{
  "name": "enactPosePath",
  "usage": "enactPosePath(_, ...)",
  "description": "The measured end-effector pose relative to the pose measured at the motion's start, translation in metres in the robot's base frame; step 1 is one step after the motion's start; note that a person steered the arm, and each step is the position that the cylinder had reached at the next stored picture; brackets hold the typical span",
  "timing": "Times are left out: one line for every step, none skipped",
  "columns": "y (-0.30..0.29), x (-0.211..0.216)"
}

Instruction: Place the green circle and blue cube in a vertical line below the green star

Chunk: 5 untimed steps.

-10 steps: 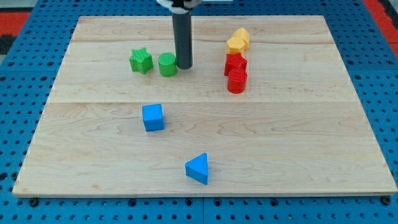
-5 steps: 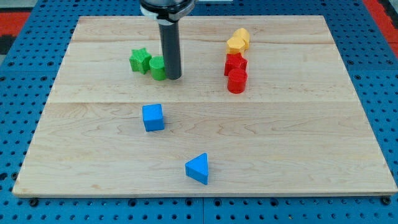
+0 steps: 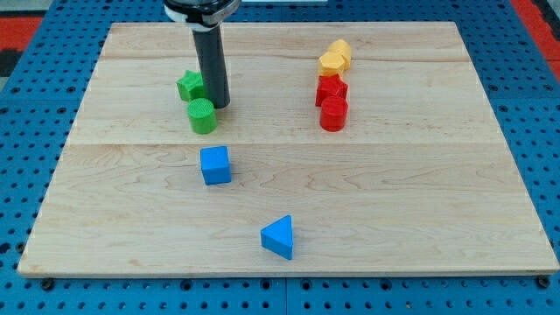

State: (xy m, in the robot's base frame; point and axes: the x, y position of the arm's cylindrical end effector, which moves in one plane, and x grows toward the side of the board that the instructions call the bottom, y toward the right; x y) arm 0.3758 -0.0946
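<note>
The green star (image 3: 189, 86) lies in the upper left part of the wooden board (image 3: 394, 201), partly hidden by my rod. The green circle (image 3: 202, 115) sits just below it and slightly to the right, close to it. The blue cube (image 3: 215, 164) lies further below, a little right of the circle. My tip (image 3: 218, 104) stands right of the star and just above and right of the green circle, touching or nearly touching both.
A blue triangle (image 3: 278, 237) lies near the view's bottom centre. Two yellow blocks (image 3: 335, 58) sit at upper right, with a red star-like block (image 3: 331, 88) and a red cylinder (image 3: 333, 115) just below them.
My rod has moved left. The green circle slid from the right of the star to below it. The star shifted slightly left. The blue cube has not moved.
</note>
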Motion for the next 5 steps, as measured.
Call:
enactPosePath(-0.002, 0.000)
enactPosePath(0.019, 0.004)
enactPosePath(0.018, 0.034)
enactPosePath(-0.011, 0.038)
enactPosePath(0.006, 0.037)
